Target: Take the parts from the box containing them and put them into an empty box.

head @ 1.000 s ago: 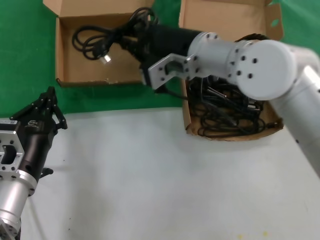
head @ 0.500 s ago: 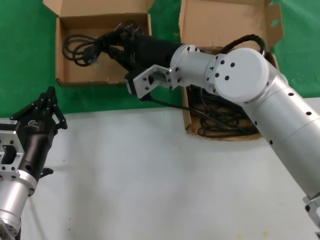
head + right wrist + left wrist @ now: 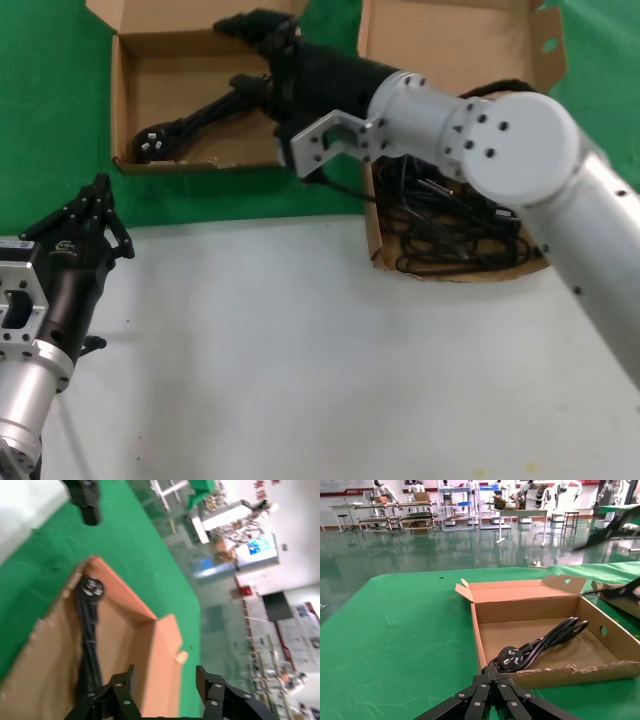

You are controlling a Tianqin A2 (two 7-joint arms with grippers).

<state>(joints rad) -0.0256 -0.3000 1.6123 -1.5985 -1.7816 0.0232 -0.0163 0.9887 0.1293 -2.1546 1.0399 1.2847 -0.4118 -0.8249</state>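
Observation:
A black power cord (image 3: 200, 115) lies slantwise on the floor of the smaller cardboard box (image 3: 122, 100), its plug at the near left corner. My right gripper (image 3: 240, 50) hovers open and empty over the box's far right part, just above the cord's looped end. In the right wrist view the open gripper (image 3: 165, 672) sits above the box (image 3: 125, 645) with the cord (image 3: 90, 625) beside one finger. The larger box (image 3: 440, 40) at right holds several tangled black cords (image 3: 450, 235). My left gripper (image 3: 100, 200) is shut and idle at the near left. The left wrist view shows its tip (image 3: 495, 672) before the box's (image 3: 520, 610) ragged front edge and the cord (image 3: 540, 642).
The boxes stand on a green mat (image 3: 50, 100). A white tabletop (image 3: 300, 350) lies in front of them. My right arm (image 3: 500, 150) spans over the larger box's left side.
My right gripper brought the cord over the smaller box and opened. The cord now lies stretched on the box floor, and the gripper has shifted toward the box's far side. The left arm has not moved.

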